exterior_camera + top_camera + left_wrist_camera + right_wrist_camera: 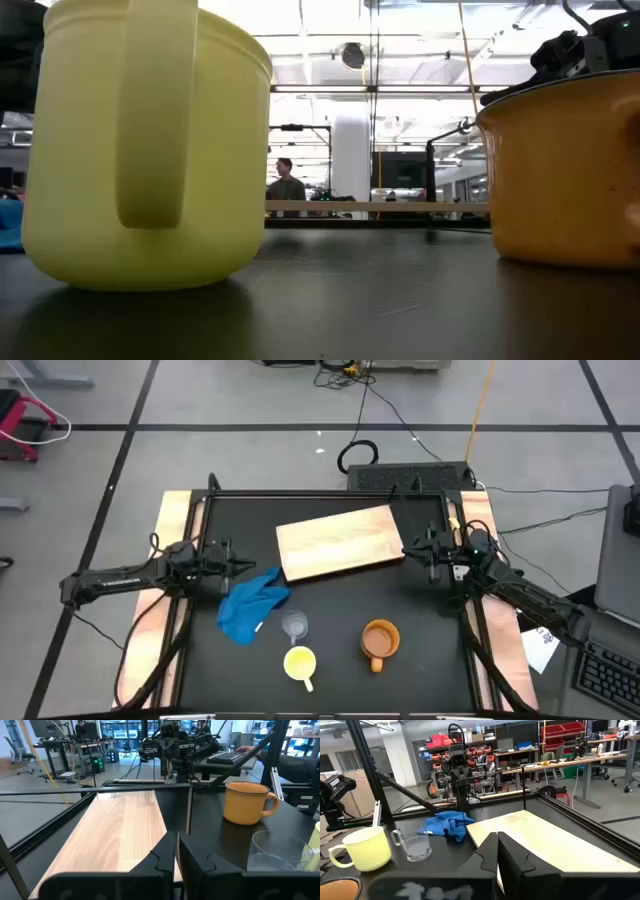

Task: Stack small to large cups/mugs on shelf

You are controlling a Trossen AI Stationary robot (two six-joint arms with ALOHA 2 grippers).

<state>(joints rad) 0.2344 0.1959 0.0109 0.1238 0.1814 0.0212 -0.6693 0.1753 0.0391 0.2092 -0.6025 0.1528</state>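
A crumpled blue cloth (250, 606) lies on the black worktop (340, 610). Beyond the worktop's far edge, a black cable (358, 454) loops on the floor.

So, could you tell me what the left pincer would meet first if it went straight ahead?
The left pincer, shut and empty, points across the table at the light-wood board; it would probably meet that board's near edge first.

On my overhead feed the tabletop (330, 600) was black. The board (340, 541) above centre showed pale wood with faint grain. Left of centre lay a bright blue cloth (250, 606). Along the bottom I saw a clear cup (294, 625), a pale yellow mug (300, 663) and an orange-brown mug (380, 641). Both arms looked dark.
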